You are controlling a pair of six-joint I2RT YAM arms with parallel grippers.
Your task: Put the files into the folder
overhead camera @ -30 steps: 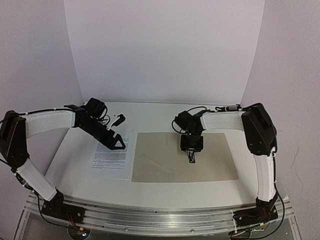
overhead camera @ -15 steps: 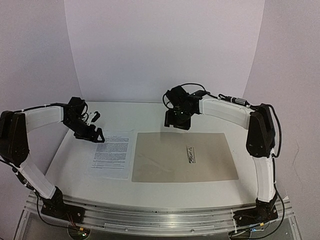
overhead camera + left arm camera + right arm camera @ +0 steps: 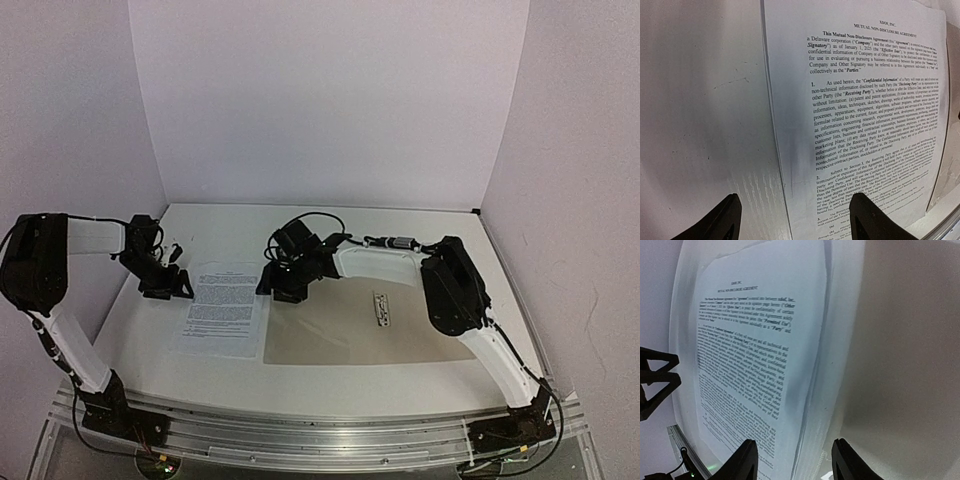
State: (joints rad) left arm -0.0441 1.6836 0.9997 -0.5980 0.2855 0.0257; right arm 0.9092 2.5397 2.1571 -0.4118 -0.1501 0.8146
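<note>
Files (image 3: 225,308) flat, between left fingers (image 3: 715,222), right fingers (image 3: 742,462)

White table (image 3: 330,385) with pale backdrop panel (image 3: 320,100) curving behind. Lilac-tinted walls (image 3: 590,150) either side. Metal rail (image 3: 320,440) along near edge; lighting even.

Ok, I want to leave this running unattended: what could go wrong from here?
The files are thin sheets lying flat beside the folder; the open right hand by their edge might pinch only the top ones or crumple them. Slid across, they could snag on the folder's edge or its small label.
</note>
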